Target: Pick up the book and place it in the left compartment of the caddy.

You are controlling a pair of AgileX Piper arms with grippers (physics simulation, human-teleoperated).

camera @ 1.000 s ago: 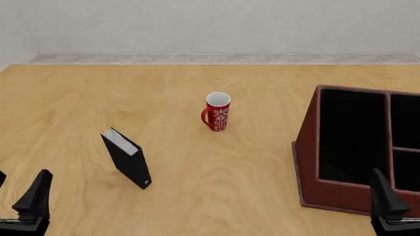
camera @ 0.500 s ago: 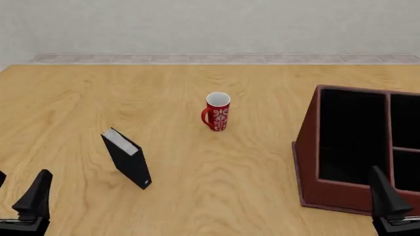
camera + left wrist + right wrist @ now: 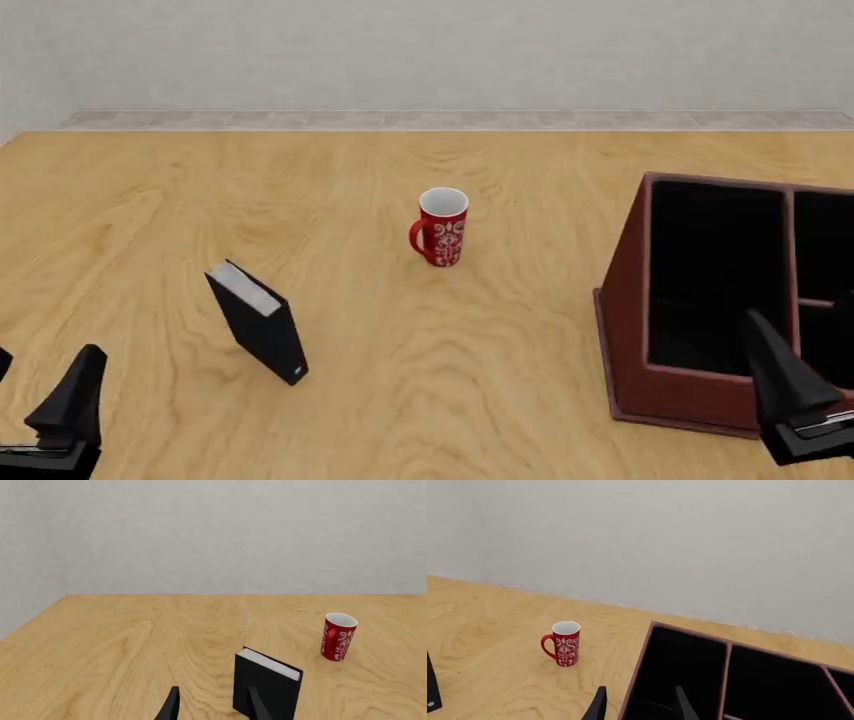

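Observation:
The thin black book (image 3: 256,322) with white page edges stands upright on the table at the front left; it also shows in the left wrist view (image 3: 267,687), and its edge shows in the right wrist view (image 3: 430,685). The dark red-brown caddy (image 3: 625,270) stands at the right, with its long black-lined left compartment (image 3: 714,270) open on top; the compartment also shows in the right wrist view (image 3: 677,680). My left gripper (image 3: 34,395) is open and empty, near and left of the book. My right gripper (image 3: 814,370) is open and empty over the caddy's near end.
A red patterned mug (image 3: 442,228) stands upright mid-table between the book and the caddy. It also shows in the left wrist view (image 3: 339,636) and the right wrist view (image 3: 565,644). A grey wall runs along the table's far edge.
My right gripper has risen and moved slightly forward over the caddy's near end. The left gripper, book, mug and caddy have not moved.

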